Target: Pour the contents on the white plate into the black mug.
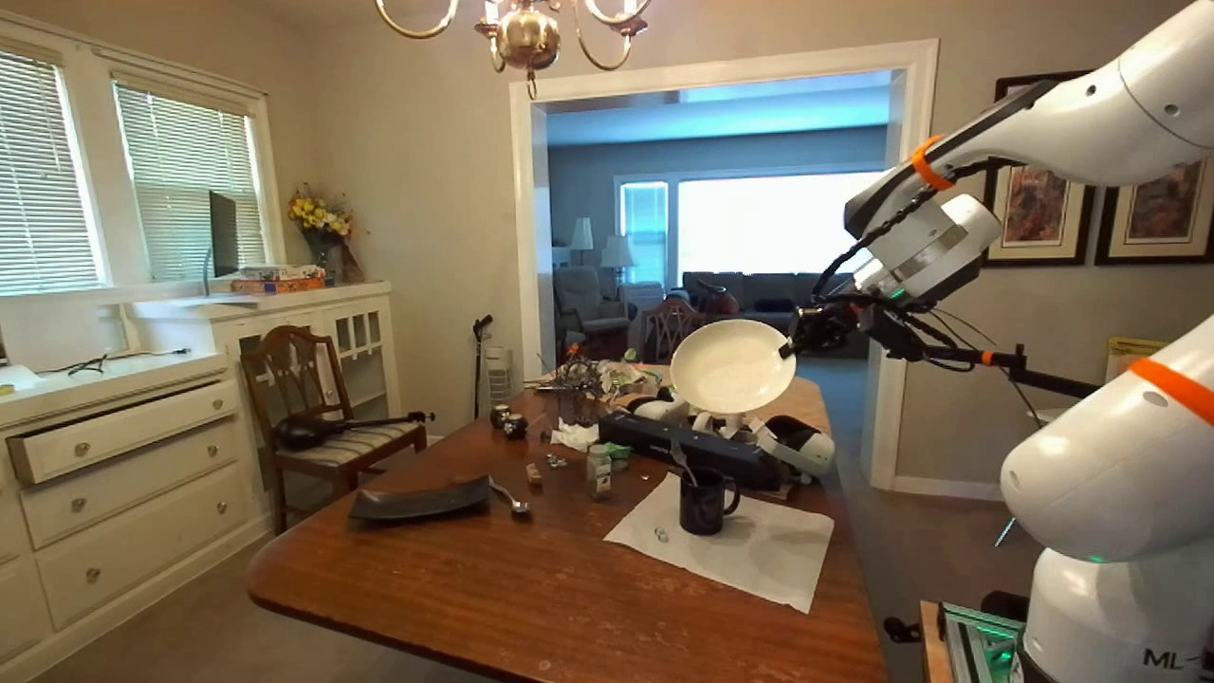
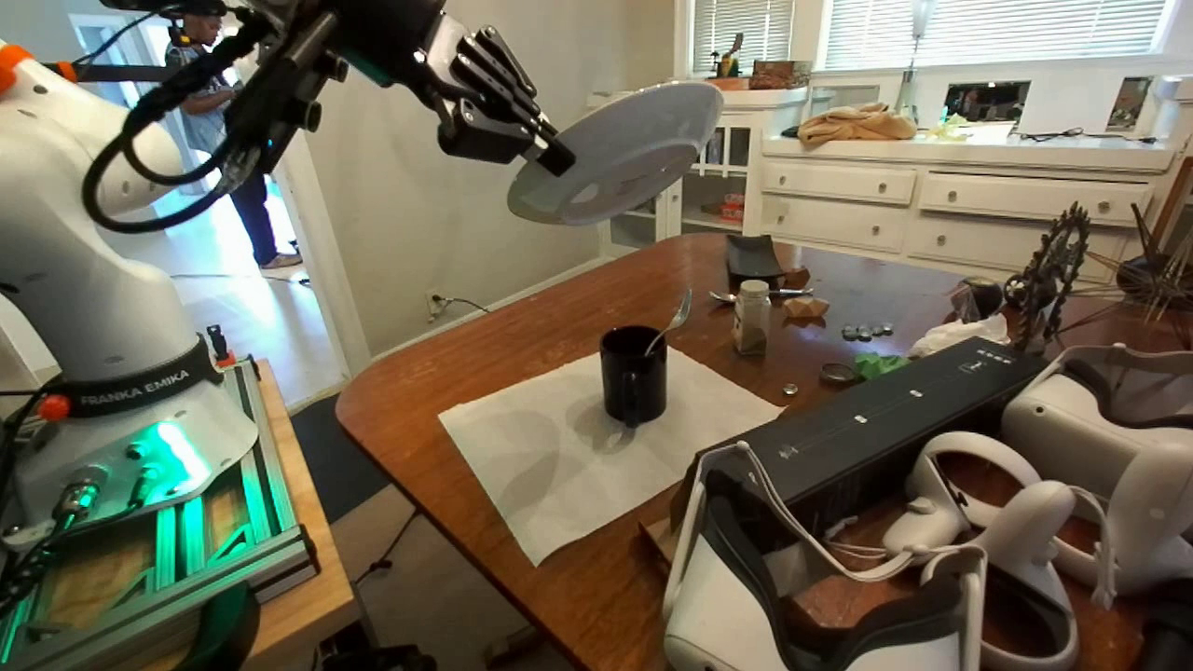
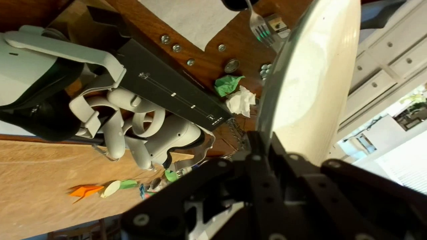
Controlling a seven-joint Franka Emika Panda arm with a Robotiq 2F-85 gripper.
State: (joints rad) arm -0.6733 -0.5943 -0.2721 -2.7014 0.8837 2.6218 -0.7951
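My gripper (image 1: 789,347) is shut on the edge of the white plate (image 1: 730,370) and holds it tilted, well above the table. The underside of the plate (image 2: 643,149) shows in an exterior view, with a fingertip of the gripper (image 2: 552,155) against it. In the wrist view the plate (image 3: 310,83) stands between the fingertips (image 3: 264,135). I can make out no bits on its face. The black mug (image 1: 702,505) stands upright on a white paper sheet, apart from the plate, with a fork leaning in it. The mug (image 2: 634,377) also shows in an exterior view. Its inside is hidden.
A long black box (image 2: 867,419) and white headsets (image 2: 829,596) lie beside the white paper sheet (image 2: 522,466). A small jar (image 1: 598,471), spoon (image 1: 512,499) and flat dark dish (image 1: 422,501) lie farther off. Small clear glass-like pieces (image 3: 176,48) lie on the table.
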